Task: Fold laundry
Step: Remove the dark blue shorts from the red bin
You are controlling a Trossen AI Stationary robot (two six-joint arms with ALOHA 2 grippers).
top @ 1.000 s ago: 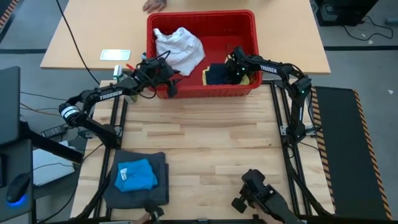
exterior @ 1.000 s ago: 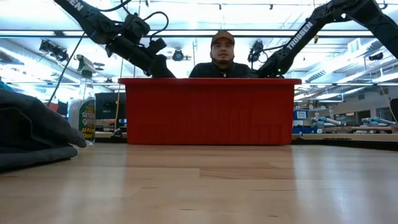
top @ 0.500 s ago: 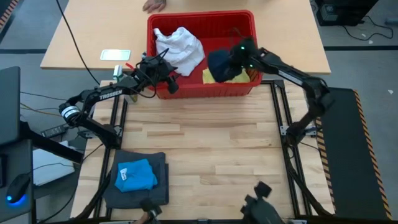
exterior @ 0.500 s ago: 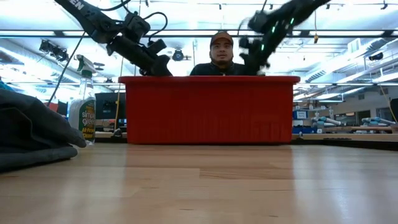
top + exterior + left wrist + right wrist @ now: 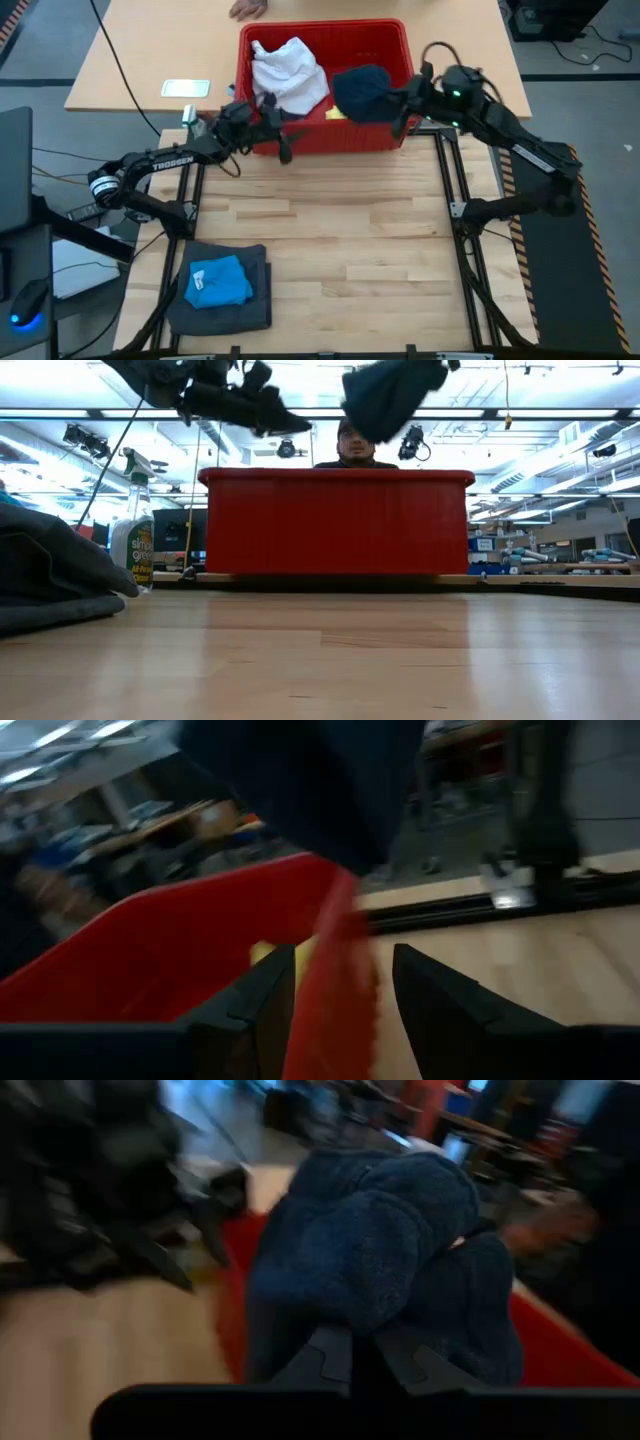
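Observation:
The red basket [image 5: 322,138] stands at the table's far edge. A white garment [image 5: 290,72] lies in it, and a yellow one [image 5: 333,113] peeks out beside it. My right gripper [image 5: 402,100] is shut on the dark navy garment [image 5: 360,92], held above the basket's right half. My left gripper [image 5: 283,140] is above the basket's near wall and part open. On the table's near left, the bright blue garment [image 5: 218,282] lies on the folded dark grey one [image 5: 235,310]. My left gripper [image 5: 335,965] has nothing between its fingers. It comes slanting from the table's left. The basket's base is off the table in the low view. My right gripper [image 5: 352,1342] pinches the navy garment by a bunched fold [image 5: 350,1305], several layers, coming from the table's right. The garment [image 5: 390,395] hangs in a lump at the fingers, lifted clear above the basket's rim [image 5: 335,477].
A person [image 5: 350,448] sits behind the basket, with a hand [image 5: 248,8] on the far table. A spray bottle [image 5: 132,530] stands to the left beyond the table. A white slip [image 5: 185,88] lies on the far table. Bare wood [image 5: 350,240] spans the table's middle.
My right gripper has risen out of the basket, drawing the navy garment up clear of the rim. The basket's base has lifted off the table while my left gripper has risen above its near wall.

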